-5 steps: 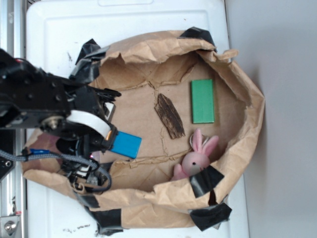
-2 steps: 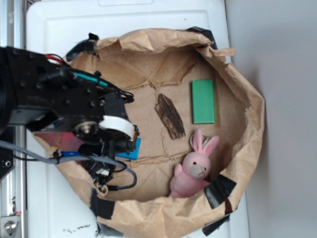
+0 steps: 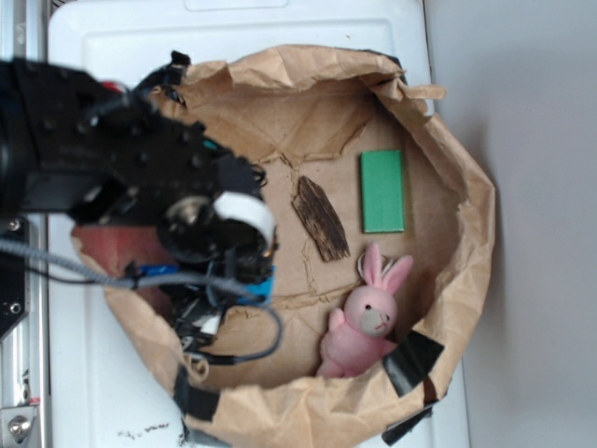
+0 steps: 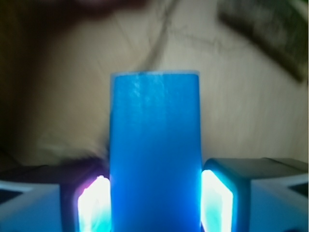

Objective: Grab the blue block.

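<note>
Wrist view: blue block (image 4: pixel 154 154) lengthwise away from camera, between hand (image 4: pixel 154 203) pads, pinched.

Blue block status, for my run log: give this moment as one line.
phase: grasp | gripper: straddling blue block, contact unclear | block: between fingers | paper bag: underneath

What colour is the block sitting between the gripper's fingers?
Bright sky blue, plain and smooth. The blue block shows best in the wrist view, between the gripper fingers.
</note>
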`<state>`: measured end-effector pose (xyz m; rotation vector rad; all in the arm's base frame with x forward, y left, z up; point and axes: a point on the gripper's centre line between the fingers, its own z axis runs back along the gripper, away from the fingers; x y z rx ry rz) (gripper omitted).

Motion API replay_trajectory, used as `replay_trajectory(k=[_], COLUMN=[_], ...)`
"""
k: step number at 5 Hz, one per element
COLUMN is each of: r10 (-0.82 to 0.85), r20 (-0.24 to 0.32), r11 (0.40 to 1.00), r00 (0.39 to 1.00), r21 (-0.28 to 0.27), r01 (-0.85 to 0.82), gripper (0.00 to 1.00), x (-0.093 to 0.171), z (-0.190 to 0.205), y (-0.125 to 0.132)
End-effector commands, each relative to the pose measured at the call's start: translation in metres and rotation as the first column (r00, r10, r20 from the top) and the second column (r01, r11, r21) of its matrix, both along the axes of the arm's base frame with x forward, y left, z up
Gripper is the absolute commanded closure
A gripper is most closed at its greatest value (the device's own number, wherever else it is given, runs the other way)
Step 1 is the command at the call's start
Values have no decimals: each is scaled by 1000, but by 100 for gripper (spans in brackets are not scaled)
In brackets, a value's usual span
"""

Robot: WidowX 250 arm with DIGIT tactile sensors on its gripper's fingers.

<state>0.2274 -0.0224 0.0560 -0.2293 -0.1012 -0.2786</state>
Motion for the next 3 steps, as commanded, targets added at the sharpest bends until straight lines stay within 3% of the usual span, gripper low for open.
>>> replay_trajectory(k=[1,2,3], r10=[143,150,150], r20=[18,65,139], r11=[990,987,988], r00=[990,987,979], r21=[-18,-66,-41], r01=[-142,-146,-146], gripper=[100,100,100], x=[23,19,20], z=[76,101,102], y=[36,39,36])
